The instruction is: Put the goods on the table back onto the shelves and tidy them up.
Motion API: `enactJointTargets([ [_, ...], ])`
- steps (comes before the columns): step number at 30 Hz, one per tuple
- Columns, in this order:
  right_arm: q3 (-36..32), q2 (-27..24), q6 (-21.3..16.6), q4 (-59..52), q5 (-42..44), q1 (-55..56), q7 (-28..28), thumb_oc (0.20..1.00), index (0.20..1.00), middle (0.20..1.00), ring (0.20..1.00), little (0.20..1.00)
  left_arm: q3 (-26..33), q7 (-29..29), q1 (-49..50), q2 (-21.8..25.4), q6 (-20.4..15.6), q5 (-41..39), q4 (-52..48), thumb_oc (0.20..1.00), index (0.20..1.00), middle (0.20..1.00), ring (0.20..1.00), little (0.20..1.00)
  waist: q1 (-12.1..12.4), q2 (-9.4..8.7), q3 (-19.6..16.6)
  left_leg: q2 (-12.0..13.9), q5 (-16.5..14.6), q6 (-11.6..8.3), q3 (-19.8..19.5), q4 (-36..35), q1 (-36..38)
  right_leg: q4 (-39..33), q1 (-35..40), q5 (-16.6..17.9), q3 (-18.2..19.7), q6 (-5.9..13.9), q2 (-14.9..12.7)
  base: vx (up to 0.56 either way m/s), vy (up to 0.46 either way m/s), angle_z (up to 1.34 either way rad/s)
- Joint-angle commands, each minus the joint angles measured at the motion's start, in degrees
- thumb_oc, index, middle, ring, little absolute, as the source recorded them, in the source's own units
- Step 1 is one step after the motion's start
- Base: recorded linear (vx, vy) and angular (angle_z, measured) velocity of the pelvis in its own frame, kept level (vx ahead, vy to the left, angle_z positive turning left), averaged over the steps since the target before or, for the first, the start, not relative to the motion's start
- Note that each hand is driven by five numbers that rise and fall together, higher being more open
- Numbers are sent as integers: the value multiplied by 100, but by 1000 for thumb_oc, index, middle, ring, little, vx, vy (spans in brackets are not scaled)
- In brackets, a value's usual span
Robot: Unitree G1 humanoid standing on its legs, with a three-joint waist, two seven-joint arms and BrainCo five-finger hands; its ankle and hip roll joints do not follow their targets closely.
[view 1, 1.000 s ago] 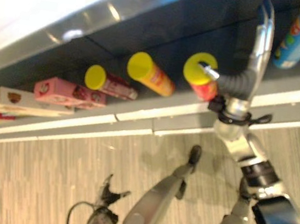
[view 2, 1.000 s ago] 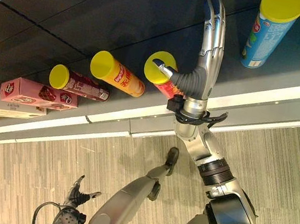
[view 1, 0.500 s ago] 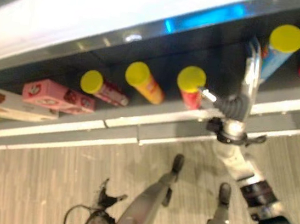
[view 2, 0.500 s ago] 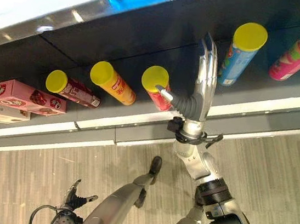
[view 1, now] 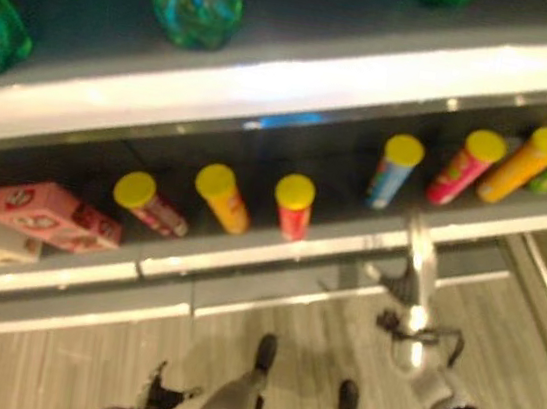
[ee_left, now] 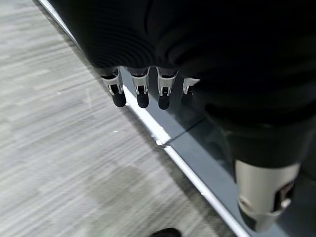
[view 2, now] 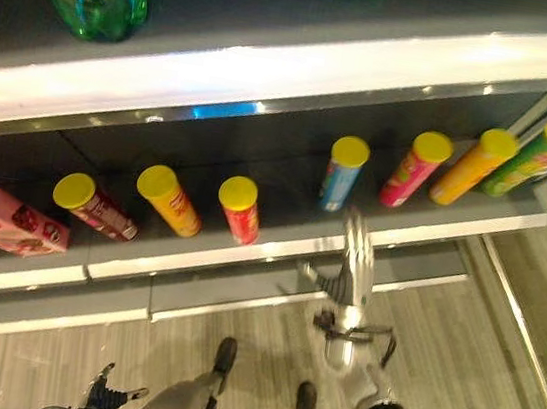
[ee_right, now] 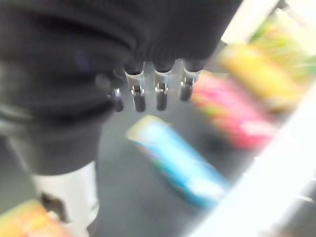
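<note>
lower shelf (view 2: 246, 261) already stocked with yellow-lidded snack tubes (view 2: 240, 207); right hand (view 2: 353, 265) empty with fingers straight, left hand (ee_left: 148, 89) likewise relaxed, any goods left unseen.

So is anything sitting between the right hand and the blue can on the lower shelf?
Nothing visible: the right hand hovers open by the shelf's front edge, and the blue can stands just behind it with bare shelf between them.

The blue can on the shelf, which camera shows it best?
The right eye view: the blue can stands whole and upright on the shelf, yellow lid up, between a red can and a pink can. The left eye view shows it the same. The right wrist view shows it close but smeared, past the right hand.
</note>
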Motion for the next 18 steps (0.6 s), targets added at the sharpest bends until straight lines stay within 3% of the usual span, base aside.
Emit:
enactJointTargets([
  [1, 12, -61, 97, 59, 199, 44, 228, 1000, 1000, 1000, 1000, 1000, -157, -127, 71, -291, -87, 177, 321, 1000, 1000, 1000, 1000, 1000, -16, 292, -300, 619, -320, -345, -138, -101, 39, 104, 51, -129, -218, 19, 53, 47, -22, -12],
  [4, 41, 401, 577, 2130, 492, 220, 831, 1000, 1000, 1000, 1000, 1000, -196, -422, 35, -256, -103, 131, 383, 1000, 1000, 1000, 1000, 1000, -110, 233, -451, 737, -329, -419, -43, -101, 243, 78, 207, -125, -140, -8, 160, 40, -31, -20],
  [9, -127, 545, 1127, 3243, 411, 669, 1350, 1000, 1000, 1000, 1000, 1000, -166, -651, 101, -354, -71, -52, 342, 1000, 1000, 1000, 1000, 1000, -193, 214, -538, 832, -330, -500, 19, -101, 364, 56, 296, -125, -120, -48, 282, 3, -35, -7],
  [12, -269, 598, 1245, 3415, 486, 811, 1518, 1000, 1000, 1000, 1000, 1000, -125, -711, 134, -372, -67, -207, 328, 1000, 1000, 1000, 1000, 1000, -220, 217, -538, 864, -319, -521, 25, -101, 388, 76, 310, -141, -122, -56, 310, -5, -36, -8],
  [18, -365, 700, 1325, 3336, 722, 1040, 1388, 1000, 1000, 1000, 1000, 1000, 109, -910, 209, -447, -341, -1611, -129, 1000, 1000, 1000, 1000, 1000, -244, 221, -484, 914, -262, -572, -8, -101, 437, 69, 402, -159, -156, -100, 383, 5, -45, -3],
])
